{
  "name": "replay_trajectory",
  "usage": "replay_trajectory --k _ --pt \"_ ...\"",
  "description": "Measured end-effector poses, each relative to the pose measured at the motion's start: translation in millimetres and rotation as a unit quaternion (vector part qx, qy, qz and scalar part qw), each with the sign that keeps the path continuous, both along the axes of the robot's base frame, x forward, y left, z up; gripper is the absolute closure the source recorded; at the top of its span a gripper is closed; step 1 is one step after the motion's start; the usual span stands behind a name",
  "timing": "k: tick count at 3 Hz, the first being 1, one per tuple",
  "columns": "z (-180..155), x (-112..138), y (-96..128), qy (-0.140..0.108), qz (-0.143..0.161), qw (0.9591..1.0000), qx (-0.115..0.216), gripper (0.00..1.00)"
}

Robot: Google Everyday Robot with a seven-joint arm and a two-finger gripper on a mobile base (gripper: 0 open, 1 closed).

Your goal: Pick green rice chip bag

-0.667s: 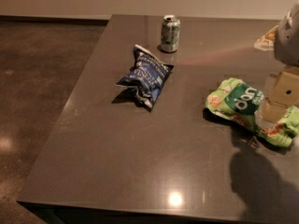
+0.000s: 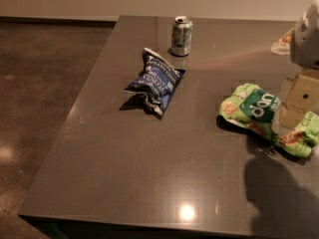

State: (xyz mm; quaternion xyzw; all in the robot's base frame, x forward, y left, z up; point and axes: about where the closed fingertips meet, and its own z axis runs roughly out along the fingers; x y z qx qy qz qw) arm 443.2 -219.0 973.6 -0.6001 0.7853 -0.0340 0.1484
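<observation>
Gripper [image 2: 295,114] at right of counter [image 2: 149,173], over green rice chip bag [image 2: 254,106]; its grip cannot be told. Bag's large white letters inverted, unreadable.

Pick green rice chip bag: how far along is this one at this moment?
Done: nothing that can be confirmed. The tool is at the right edge of the view, over the right part of the green rice chip bag. In hand: the approach or the grasp; the gripper's grip cannot be told. Left: the grasp, if not yet made, and the lift, since the bag lies on the table. The blue snack bag and soda can sit apart, farther left.
</observation>
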Motion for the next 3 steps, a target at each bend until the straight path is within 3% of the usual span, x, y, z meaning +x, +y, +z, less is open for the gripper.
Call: replay_trajectory --k 2,3 --pt "-39 32 -28 0.031 -0.043 0.9983 -0.025 0.0" --pt "-62 42 -45 0.031 -0.063 0.9972 -0.026 0.0"
